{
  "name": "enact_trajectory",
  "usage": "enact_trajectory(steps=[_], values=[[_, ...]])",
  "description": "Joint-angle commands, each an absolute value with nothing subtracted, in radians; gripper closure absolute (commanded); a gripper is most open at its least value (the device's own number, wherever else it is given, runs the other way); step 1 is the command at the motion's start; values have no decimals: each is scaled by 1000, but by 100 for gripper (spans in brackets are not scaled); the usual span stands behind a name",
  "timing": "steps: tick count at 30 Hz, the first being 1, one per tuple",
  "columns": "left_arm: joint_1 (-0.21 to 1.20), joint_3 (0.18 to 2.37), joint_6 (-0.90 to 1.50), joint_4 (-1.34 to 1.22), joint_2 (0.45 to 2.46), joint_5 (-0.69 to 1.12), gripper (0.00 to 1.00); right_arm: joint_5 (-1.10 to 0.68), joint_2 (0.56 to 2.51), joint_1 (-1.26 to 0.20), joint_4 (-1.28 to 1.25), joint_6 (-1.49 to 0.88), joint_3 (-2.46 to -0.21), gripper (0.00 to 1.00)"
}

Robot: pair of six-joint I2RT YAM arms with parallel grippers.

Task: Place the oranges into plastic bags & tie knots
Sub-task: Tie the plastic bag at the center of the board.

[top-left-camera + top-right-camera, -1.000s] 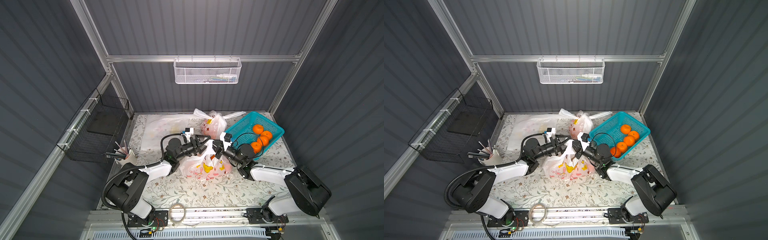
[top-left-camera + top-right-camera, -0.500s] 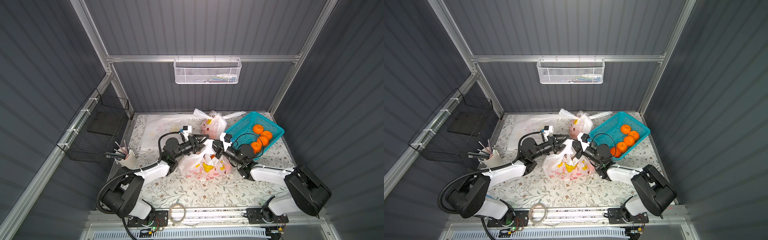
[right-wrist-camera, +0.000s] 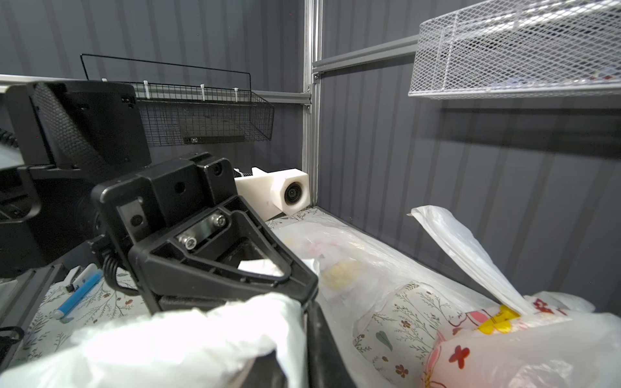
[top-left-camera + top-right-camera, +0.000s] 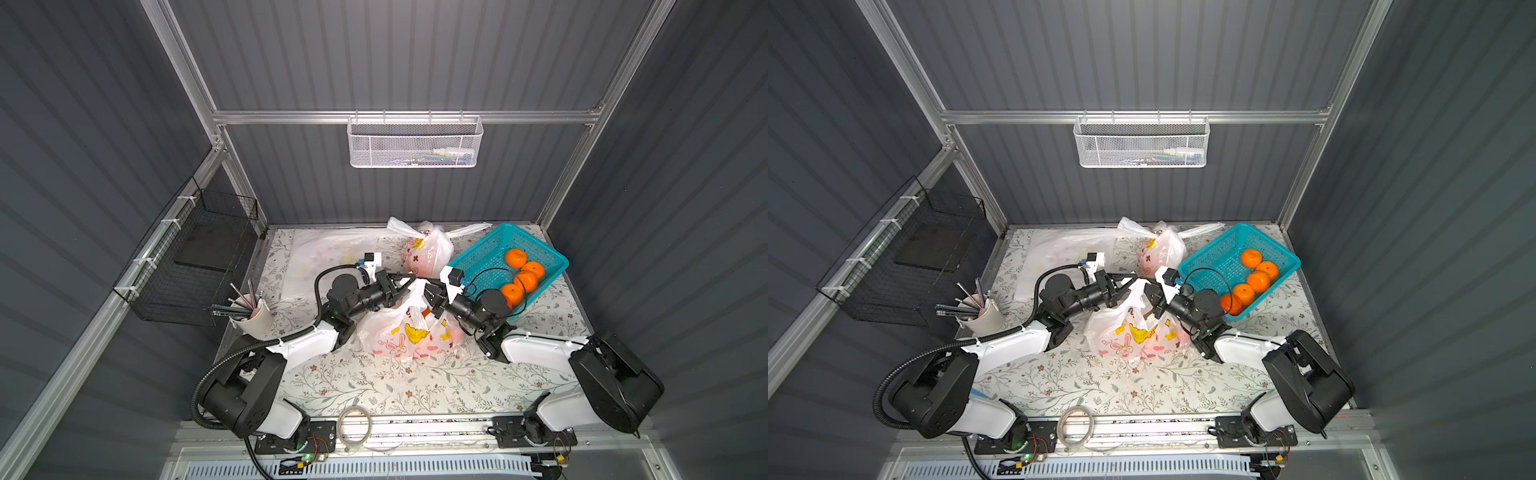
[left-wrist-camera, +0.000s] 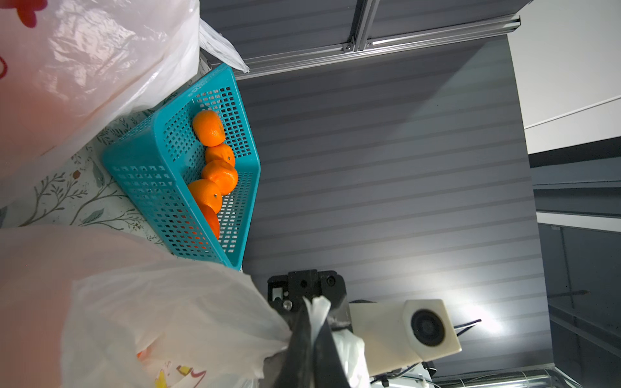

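A filled printed bag point(image 4: 409, 334) is seen standing in the middle of the table point(image 4: 374, 384), between the two arms. The left hand point(image 5: 312, 331) is closed tight on a white handle strip point(image 5: 317, 307) of this bag, which is pinched between its jaws above the bag's mouth. The right hand point(image 4: 429, 291) is held just beside it, at the same bunched top. Plastic is draped over its fingers in the right wrist view, but whether anything is gripped there cannot be told. Five oranges point(image 4: 521, 276) are lined up in the teal basket point(image 4: 478, 257) at the right back of the table. A second bag point(image 4: 430, 255), apparently knotted, is set just beside the basket.
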State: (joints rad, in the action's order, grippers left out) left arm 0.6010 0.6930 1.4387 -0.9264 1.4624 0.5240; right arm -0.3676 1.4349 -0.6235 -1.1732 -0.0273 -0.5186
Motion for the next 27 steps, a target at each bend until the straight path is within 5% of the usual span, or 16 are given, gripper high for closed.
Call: enact_trajectory(steps=[1, 16, 23, 27], values=[[603, 726, 1383, -887, 1426, 525, 100, -310, 1391, -620, -1149, -4, -493, 71], [601, 756, 1345, -843, 1435, 532, 100, -296, 832, -634, -503, 301, -401, 1], [601, 756, 1353, -847, 1445, 536, 100, -55, 836, -850, -501, 562, -424, 1], [601, 753, 1357, -845, 1446, 534, 100, 1, 922, -904, -577, 628, -463, 20]])
